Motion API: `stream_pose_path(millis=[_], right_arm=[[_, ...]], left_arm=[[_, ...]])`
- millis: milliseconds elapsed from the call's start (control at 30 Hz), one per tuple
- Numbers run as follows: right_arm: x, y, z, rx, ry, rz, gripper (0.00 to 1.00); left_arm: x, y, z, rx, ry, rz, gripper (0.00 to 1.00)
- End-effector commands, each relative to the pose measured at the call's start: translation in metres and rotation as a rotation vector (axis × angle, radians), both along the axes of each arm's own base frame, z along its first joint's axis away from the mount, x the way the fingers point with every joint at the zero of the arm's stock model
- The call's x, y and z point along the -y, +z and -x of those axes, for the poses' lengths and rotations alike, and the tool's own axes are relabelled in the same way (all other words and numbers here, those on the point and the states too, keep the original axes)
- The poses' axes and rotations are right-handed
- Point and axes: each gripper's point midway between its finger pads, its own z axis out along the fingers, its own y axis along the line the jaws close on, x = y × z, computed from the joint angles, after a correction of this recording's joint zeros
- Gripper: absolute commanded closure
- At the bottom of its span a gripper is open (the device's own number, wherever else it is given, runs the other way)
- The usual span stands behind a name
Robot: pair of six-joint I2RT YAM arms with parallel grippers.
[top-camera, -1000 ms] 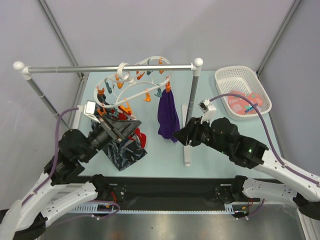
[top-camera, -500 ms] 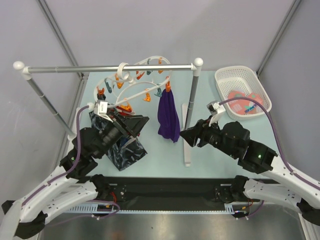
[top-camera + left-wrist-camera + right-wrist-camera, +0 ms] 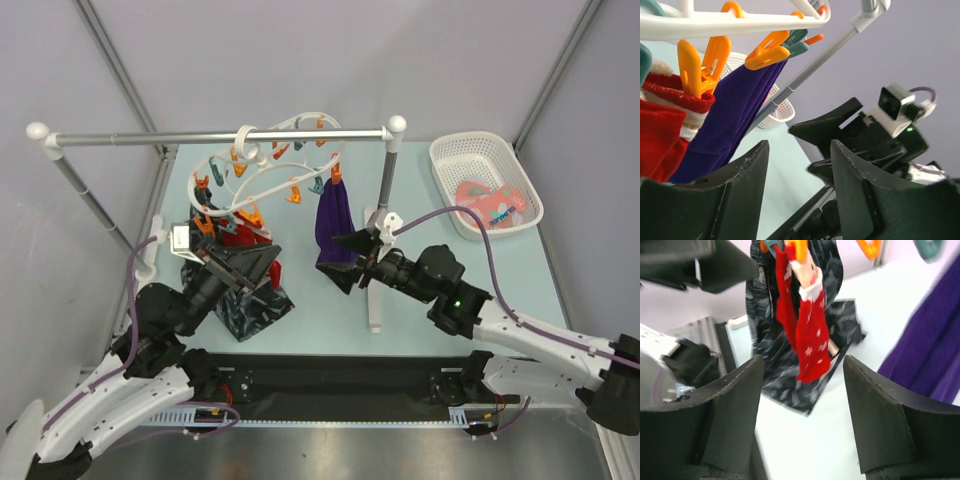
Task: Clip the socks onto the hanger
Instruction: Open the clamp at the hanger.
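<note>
Hanging below the hanger (image 3: 262, 170) at its 7 o'clock side, the red socks (image 3: 238, 236) are clipped at the cuff by an orange pin (image 3: 702, 64). In the right wrist view small white marks are seen on them, and the navy cloth (image 3: 790, 375) is seen right behind them, draped down onto the table (image 3: 320, 312). The pink socks (image 3: 488, 205) are left in the basket (image 3: 470, 150), well apart at the table's 2 o'clock corner. The hanger itself is hooked over the rail (image 3: 150, 138), and a purple cloth (image 3: 336, 225) is pinned at its 4 o'clock side.

The left gripper (image 3: 245, 262) is held just at 6 o'clock of the red socks. Its jaws are parted and nothing is held between its fingers (image 3: 740, 195); in its own view the socks lie outside the gap, at 9 o'clock. The right gripper (image 3: 343, 260) is held at 6 o'clock of the purple cloth and is pointed toward 9 o'clock, at the red socks. Its fingers (image 3: 735, 410) are spread wide and released, with nothing grasped, and the socks are framed in the gap, apart from both fingers.
</note>
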Motion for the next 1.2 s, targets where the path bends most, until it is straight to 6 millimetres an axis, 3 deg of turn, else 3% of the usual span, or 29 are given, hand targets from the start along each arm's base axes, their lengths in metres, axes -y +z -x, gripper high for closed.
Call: stream_pose_path(millis=[0, 200, 300, 400, 567, 800, 1167], right_arm=[[-0.009, 0.055, 0.004, 0.389, 0.024, -0.141, 0.32], [-0.029, 0.05, -0.021, 0.502, -0.047, -0.107, 0.34], [-0.037, 0.056, -0.029, 0.531, -0.066, -0.112, 0.37], [-0.049, 0.048, -0.035, 0.584, -0.06, -0.075, 0.44], [-0.06, 0.049, -0.052, 0.605, -0.109, -0.053, 0.44], [-0.063, 0.056, -0.076, 0.625, -0.218, -0.024, 0.44], [-0.053, 0.057, -0.091, 0.612, -0.295, -0.003, 0.47]], left_arm=[[-0.006, 0.005, 0.006, -0.031, -0.006, 0.056, 0.43], [-0.011, 0.007, 0.01, -0.016, 0.0, 0.006, 0.39], [-0.011, 0.009, 0.011, -0.012, -0.003, -0.023, 0.38], [-0.011, 0.01, 0.01, -0.013, -0.002, -0.048, 0.38], [-0.02, 0.017, 0.01, -0.014, 0.035, -0.057, 0.4], [-0.026, 0.014, 0.006, -0.12, 0.073, -0.04, 0.42], [-0.027, 0.026, 0.011, -0.146, 0.055, -0.005, 0.27]])
